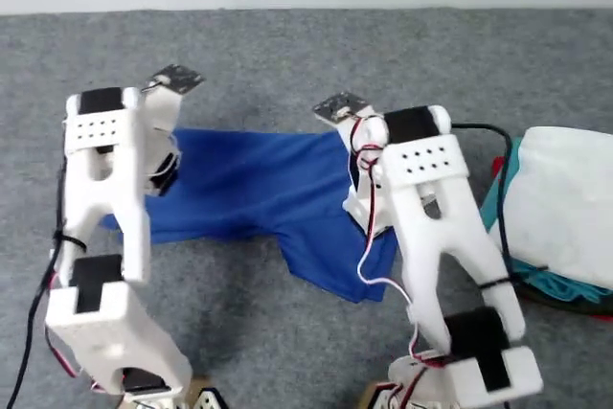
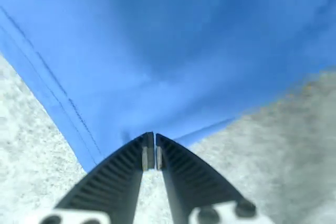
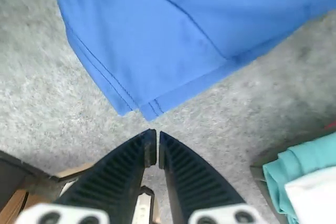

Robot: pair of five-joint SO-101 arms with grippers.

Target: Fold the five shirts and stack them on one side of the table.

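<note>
A blue shirt (image 1: pixel 259 189) lies spread on the grey table (image 1: pixel 287 55) between the two arms. My left gripper (image 2: pixel 150 142) is at the shirt's left edge (image 1: pixel 165 174), shut and empty, with its tips just above the blue cloth (image 2: pixel 184 51). My right gripper (image 3: pixel 157 137) is shut and holds nothing. It hangs just off a hemmed corner of the shirt (image 3: pixel 184 35), over bare table, near the shirt's right side (image 1: pixel 362 179). At the right edge sits a stack of folded shirts, a white one (image 1: pixel 565 198) on top of a teal one (image 1: pixel 505 208).
The folded stack shows beside the right gripper as a teal edge (image 3: pixel 299 166) under white cloth (image 3: pixel 315 195). Both arm bases (image 1: pixel 115 332) stand at the table's near edge. Bare grey surface stretches behind the shirt.
</note>
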